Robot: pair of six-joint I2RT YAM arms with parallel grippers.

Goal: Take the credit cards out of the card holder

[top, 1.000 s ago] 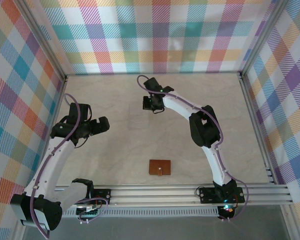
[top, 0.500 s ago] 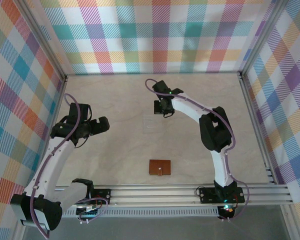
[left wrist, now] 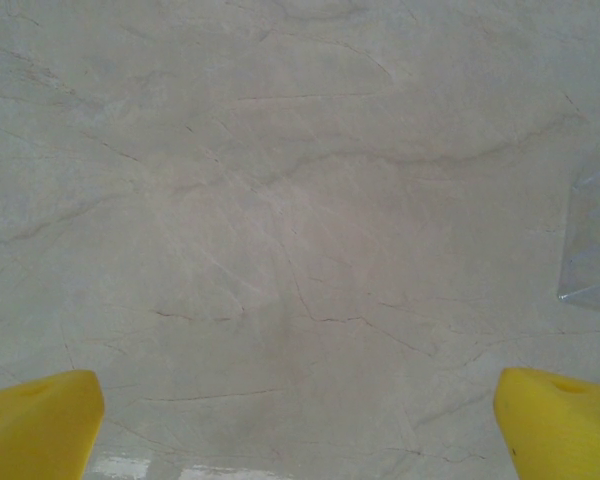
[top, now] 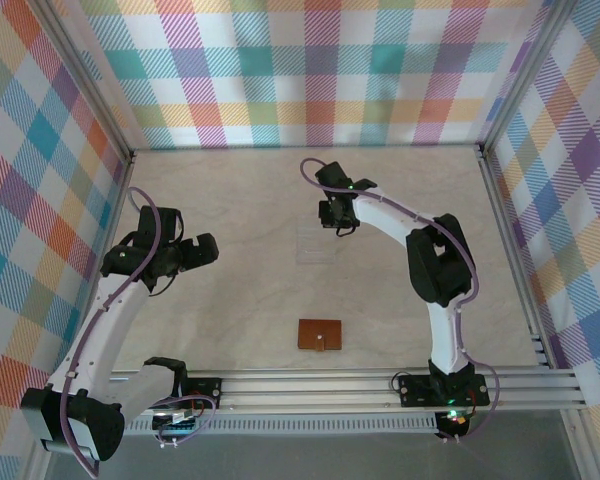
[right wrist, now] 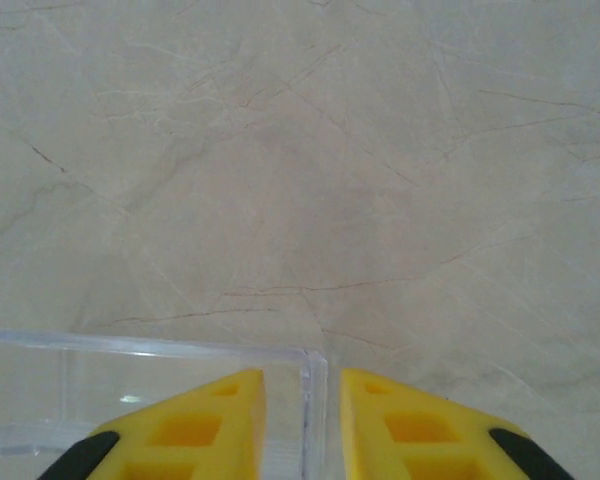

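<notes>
The card holder [top: 320,335], a small brown folded wallet with its snap tab down, lies flat near the table's front edge. The credit cards are hidden. My right gripper [top: 337,218] hovers far behind it at the table's middle. In the right wrist view its yellow fingers [right wrist: 205,420] straddle the corner wall of a clear plastic tray [right wrist: 130,345], with a thin gap on each side, so the right gripper [right wrist: 302,378] is slightly open. My left gripper [top: 204,250] stands wide open over bare table at the left, holding nothing [left wrist: 300,400].
The clear tray [top: 315,243] rests on the marble-look table, just left of my right gripper; its corner shows at the right edge of the left wrist view [left wrist: 592,245]. Checked walls and metal rails close the table in on all sides.
My right gripper moved right, dragging the clear tray with it, and its jaws have now parted from the tray's wall. The left arm and the card holder stayed put.
</notes>
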